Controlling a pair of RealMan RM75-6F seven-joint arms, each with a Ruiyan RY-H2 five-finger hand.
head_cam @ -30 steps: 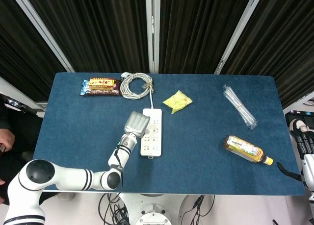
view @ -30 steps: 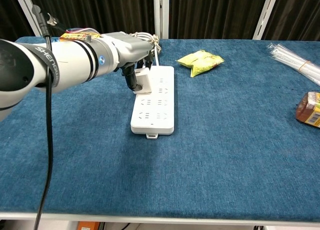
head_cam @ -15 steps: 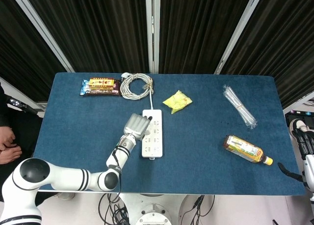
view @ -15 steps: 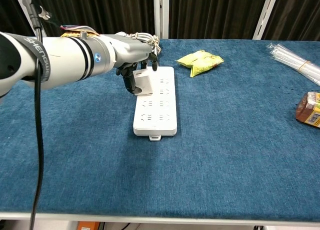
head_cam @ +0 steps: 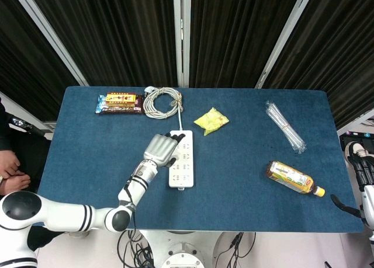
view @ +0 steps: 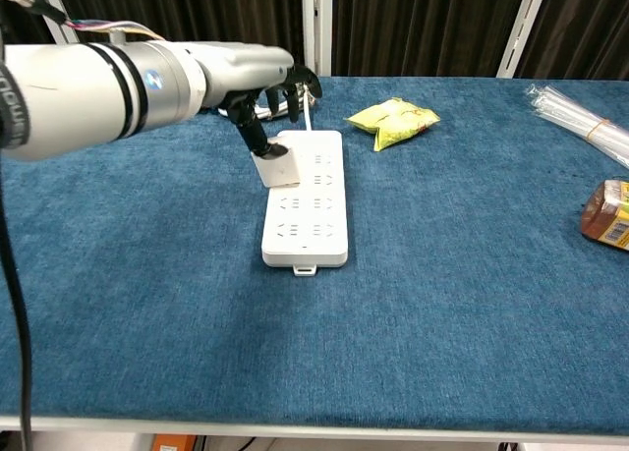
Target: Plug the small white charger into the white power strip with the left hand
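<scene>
Blue felt covers the bench (head_cam: 87, 157), wide, dark curtains behind it. Left arm comes in from the near left corner; left hand (view: 257, 87) sits over the far left part of the white power strip (view: 307, 200). Strip lies lengthwise mid-bench, its cable running to a coiled white cord (head_cam: 162, 100) at the far edge.

Small white charger (view: 274, 166) stands on the strip's left socket column, leaning a little. Fingers (view: 246, 127) reach down to its top and appear to be letting it go; the far side of the hold is hidden.

Judgement: release step, charger probably not fully seated. To seat it well, square the charger upright over the socket and press straight down, so the loose strip does not slide or tip.

Around: snack bar (head_cam: 120, 103) far left, yellow packet (head_cam: 211, 120) just right of the strip's far end, clear wrapped sticks (head_cam: 284, 126) and a bottle (head_cam: 294, 178) lying well to the right. None obstructs. Right hand (head_cam: 363, 169) hangs off the bench's right end, holding nothing visible.
</scene>
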